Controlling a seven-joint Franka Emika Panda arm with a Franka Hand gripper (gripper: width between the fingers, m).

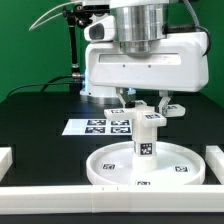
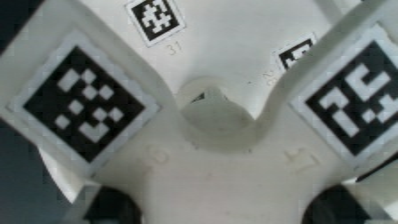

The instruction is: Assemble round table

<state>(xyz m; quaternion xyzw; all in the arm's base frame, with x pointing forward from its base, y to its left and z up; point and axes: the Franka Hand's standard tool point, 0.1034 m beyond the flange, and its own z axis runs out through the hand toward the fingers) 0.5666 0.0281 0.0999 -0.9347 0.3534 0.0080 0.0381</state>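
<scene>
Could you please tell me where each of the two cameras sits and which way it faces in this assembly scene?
Exterior view: off the arm, low at the table's near edge, facing the arm head-on; it sees the round disc, the cylinder leg upright on it, the marker board behind, and the gripper above the leg.
Wrist view: on the wrist, looking down between the jaws at a tagged white part filling the frame, apparently the cross-shaped top piece; dark fingertips show at the edge.
Shared: the gripper and the tagged white kit beneath it.
</scene>
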